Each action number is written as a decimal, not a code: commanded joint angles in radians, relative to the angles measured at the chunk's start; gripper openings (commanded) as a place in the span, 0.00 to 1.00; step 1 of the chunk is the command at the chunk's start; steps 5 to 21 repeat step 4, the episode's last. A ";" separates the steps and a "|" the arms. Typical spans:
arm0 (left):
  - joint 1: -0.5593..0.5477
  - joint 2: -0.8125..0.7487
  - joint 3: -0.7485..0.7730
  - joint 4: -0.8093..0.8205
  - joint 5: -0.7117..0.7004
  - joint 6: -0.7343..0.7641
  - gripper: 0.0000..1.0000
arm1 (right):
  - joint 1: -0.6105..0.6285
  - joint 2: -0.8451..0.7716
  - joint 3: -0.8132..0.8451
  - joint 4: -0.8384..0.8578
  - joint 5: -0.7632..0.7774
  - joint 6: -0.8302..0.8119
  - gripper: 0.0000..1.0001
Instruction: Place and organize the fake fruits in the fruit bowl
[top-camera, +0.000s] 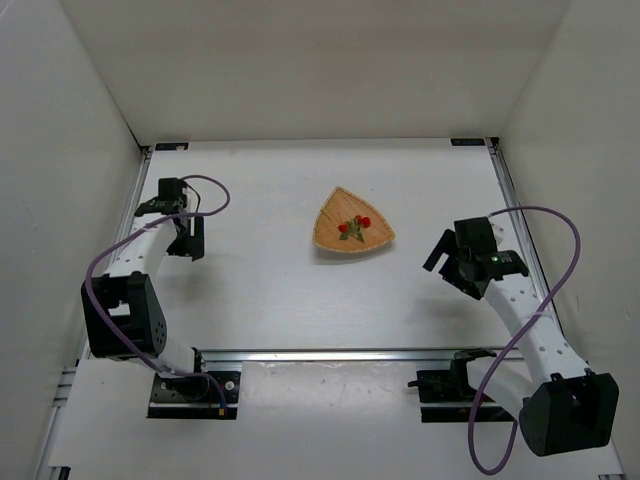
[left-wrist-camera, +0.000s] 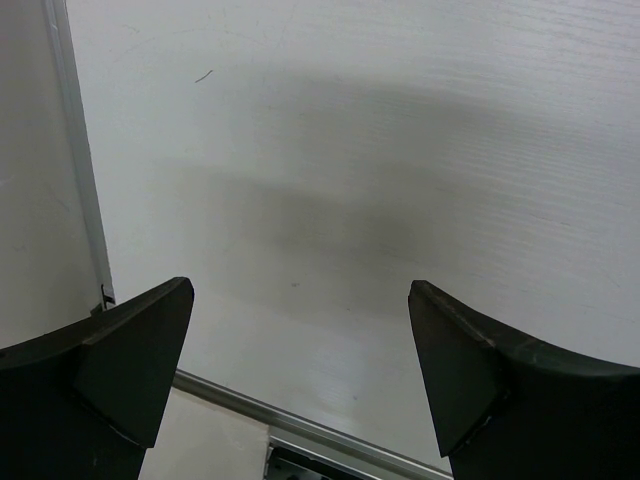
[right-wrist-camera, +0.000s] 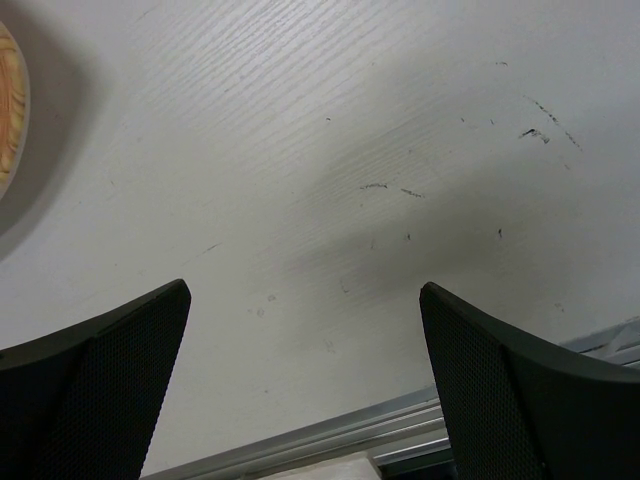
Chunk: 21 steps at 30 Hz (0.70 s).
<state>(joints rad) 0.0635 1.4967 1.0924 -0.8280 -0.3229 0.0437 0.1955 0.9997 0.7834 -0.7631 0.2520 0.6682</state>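
The fake fruits (top-camera: 354, 227), a small cluster of red berries on a green sprig, lie inside the fruit bowl (top-camera: 332, 216), a light-brown wooden rounded-triangle bowl near the table's middle. My left gripper (top-camera: 190, 240) is open and empty, well to the left of the bowl. My right gripper (top-camera: 446, 262) is open and empty, to the right of the bowl. In the left wrist view the gripper (left-wrist-camera: 300, 295) frames only bare table. In the right wrist view the gripper (right-wrist-camera: 305, 295) frames bare table, and the bowl's rim (right-wrist-camera: 8, 110) shows at the far left edge.
White walls enclose the table on three sides. A metal rail (top-camera: 330, 354) runs along the near edge and also shows in the left wrist view (left-wrist-camera: 300, 428) and in the right wrist view (right-wrist-camera: 330, 430). Purple cables loop from both arms.
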 joint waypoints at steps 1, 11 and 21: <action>0.002 -0.019 0.000 0.020 0.022 -0.010 1.00 | -0.005 -0.021 -0.009 0.011 0.000 0.011 1.00; 0.002 -0.019 0.000 0.020 0.022 -0.010 1.00 | -0.005 -0.042 -0.019 0.042 0.000 0.011 1.00; 0.002 -0.019 0.000 0.020 0.022 -0.010 1.00 | -0.005 -0.042 -0.019 0.042 0.000 0.011 1.00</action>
